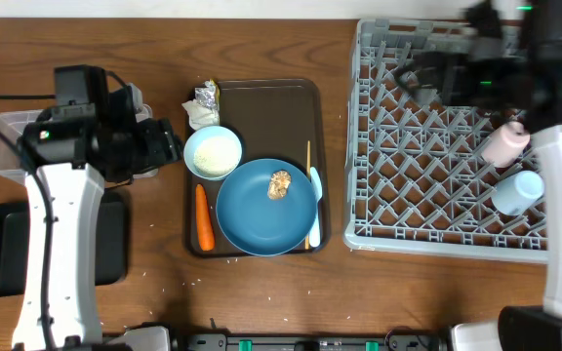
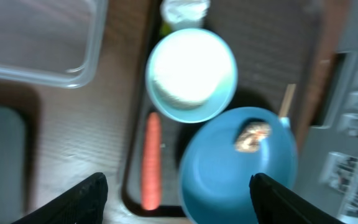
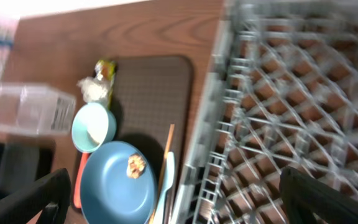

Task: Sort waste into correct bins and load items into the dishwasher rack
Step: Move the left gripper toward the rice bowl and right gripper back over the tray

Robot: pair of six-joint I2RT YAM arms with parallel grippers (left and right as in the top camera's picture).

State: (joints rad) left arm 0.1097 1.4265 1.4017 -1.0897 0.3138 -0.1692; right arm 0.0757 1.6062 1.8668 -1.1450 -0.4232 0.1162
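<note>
The blue plate [image 1: 261, 219] with the brown food lump [image 1: 279, 183] lies on the dark brown serving tray [image 1: 261, 97]. Also there are the light blue bowl [image 1: 213, 152], carrot [image 1: 203, 216], napkin [image 1: 201, 117], foil wrapper [image 1: 206, 95], spoon [image 1: 314, 205] and chopstick [image 1: 308, 166]. The pink cup [image 1: 505, 144] and light blue cup [image 1: 517, 190] lie in the grey rack [image 1: 437, 146]. My left gripper [image 1: 169, 144] is open and empty, just left of the bowl [image 2: 191, 74]. My right gripper [image 1: 420, 78] is open and empty above the rack's far side [image 3: 291, 93].
The clear tub [image 1: 3, 146] and the black tray [image 1: 3, 244] sit at the far left, partly under my left arm. A few white rice grains [image 1: 195, 283] lie on the table in front of the serving tray.
</note>
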